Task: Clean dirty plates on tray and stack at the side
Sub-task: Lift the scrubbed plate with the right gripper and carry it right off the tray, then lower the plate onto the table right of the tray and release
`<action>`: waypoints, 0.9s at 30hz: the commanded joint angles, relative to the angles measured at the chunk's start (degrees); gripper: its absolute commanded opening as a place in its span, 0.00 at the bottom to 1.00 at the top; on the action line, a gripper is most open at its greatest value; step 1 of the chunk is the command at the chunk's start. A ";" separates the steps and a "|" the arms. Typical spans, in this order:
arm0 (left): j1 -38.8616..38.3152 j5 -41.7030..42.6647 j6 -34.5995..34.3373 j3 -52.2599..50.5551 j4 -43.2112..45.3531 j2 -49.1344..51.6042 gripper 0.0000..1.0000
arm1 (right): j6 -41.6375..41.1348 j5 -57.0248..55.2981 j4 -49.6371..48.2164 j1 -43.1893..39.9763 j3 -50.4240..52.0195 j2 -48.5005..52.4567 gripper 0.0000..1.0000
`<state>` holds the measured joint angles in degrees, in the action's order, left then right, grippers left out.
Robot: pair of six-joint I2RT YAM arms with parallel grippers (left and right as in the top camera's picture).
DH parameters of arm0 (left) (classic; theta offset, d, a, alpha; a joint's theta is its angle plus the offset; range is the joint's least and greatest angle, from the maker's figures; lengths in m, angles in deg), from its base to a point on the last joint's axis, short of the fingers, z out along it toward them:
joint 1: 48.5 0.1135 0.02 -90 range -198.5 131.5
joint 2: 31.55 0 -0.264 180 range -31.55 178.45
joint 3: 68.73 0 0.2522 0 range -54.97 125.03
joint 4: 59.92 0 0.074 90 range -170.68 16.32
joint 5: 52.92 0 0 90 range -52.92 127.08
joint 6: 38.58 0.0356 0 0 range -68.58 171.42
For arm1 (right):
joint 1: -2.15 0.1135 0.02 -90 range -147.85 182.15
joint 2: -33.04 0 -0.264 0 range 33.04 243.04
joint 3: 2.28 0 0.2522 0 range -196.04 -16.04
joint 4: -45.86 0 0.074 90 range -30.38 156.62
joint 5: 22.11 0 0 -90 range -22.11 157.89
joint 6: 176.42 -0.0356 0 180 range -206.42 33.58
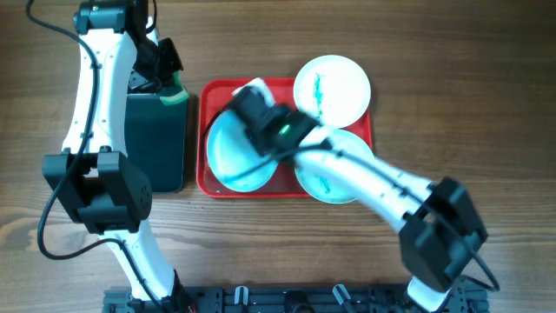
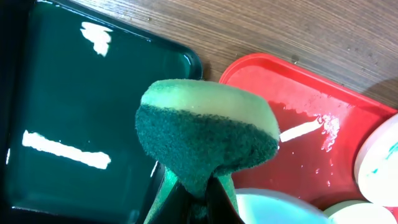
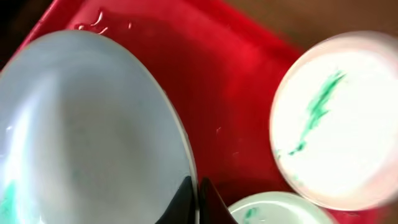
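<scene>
Pinched nearly closed, the right jaws grip the rim of the left plate (image 3: 81, 143), which is held above the left half of the tray (image 3: 211, 68). The left jaws are clamped on a sponge (image 2: 205, 130), green pad up, over the far right corner of the black tray (image 2: 81, 112). The far plate (image 1: 332, 87) and the near plate (image 1: 334, 181), both smeared teal, fill the red tray's right side on the wooden worktop (image 1: 452, 69).
</scene>
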<state>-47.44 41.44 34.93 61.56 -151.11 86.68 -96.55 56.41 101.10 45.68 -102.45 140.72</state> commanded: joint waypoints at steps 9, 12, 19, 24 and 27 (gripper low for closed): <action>-5.35 0.09 -2.05 0.70 -1.03 -0.15 0.04 | -3.58 25.46 15.54 -39.30 -0.35 -15.30 0.04; -6.67 0.09 -2.27 0.70 -0.31 -0.15 0.04 | -6.56 15.76 17.92 -49.31 1.70 -15.28 0.04; -7.52 0.09 -2.47 0.70 0.50 -0.15 0.04 | -6.58 14.19 5.16 -64.63 17.94 -15.21 0.04; -7.56 0.09 -2.47 0.70 0.50 -0.15 0.04 | -7.28 13.00 -11.85 -65.61 32.87 -15.19 0.04; -7.61 0.09 -2.45 0.70 0.70 -0.15 0.04 | -8.57 11.21 -18.86 -65.61 39.19 -15.19 0.04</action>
<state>-54.87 41.46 33.42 61.56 -150.63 86.68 -103.48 69.76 86.15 -19.91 -67.26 125.66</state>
